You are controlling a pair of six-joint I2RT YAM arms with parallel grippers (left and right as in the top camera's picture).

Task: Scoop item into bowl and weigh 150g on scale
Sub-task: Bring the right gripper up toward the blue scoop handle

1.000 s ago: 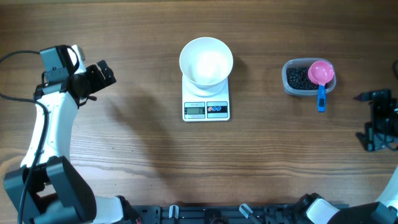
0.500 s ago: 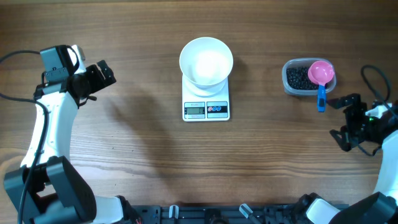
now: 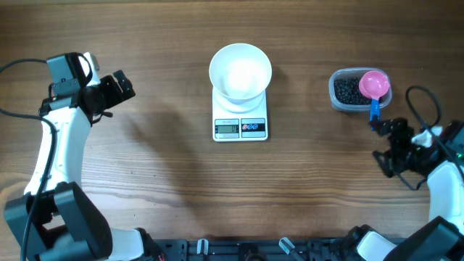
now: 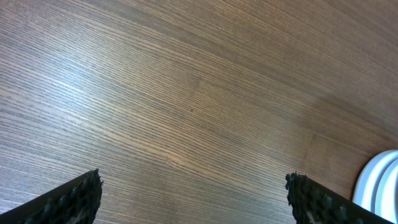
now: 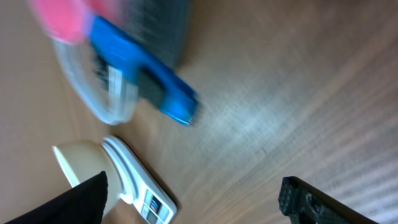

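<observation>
the white bowl [image 3: 241, 71] is sitting on the back part of the scale [image 3: 241, 127], in the upper middle of the overhead view. its inside is showing plain white. the display and the two buttons of the scale are showing just below the bowl.

the black beads [image 3: 346, 90] are lying in a clear plastic tub [image 3: 334, 101] in the upper right of the frame, well apart from the scale. a pink scoop [image 3: 375, 84] is resting on the right side of the tub, and its blue handle [image 3: 374, 114] is pointing down in the frame.

the right gripper [image 3: 382, 141] is standing at the right edge, just below the end of the handle. its jaws are standing wide apart and it is holding nothing. the upper finger is very near the handle tip, but i cannot tell if it is touching. the right wrist view is blurred: the handle is running from the upper left toward the middle, the tub is beside it, and the bowl and scale are showing at the lower left, while the two dark fingers [image 5: 68, 202] are sitting in the bottom corners with bare table [image 5: 261, 124] between them.

the left gripper [image 3: 118, 93] is hanging in the upper left of the overhead view, far from the scale. it is fully spread and is gripping nothing. in its wrist view only wood is lying between the fingertips, and a white edge [image 4: 380, 185] is showing in the lower right corner; i cannot tell if it is the bowl or the scale.
</observation>
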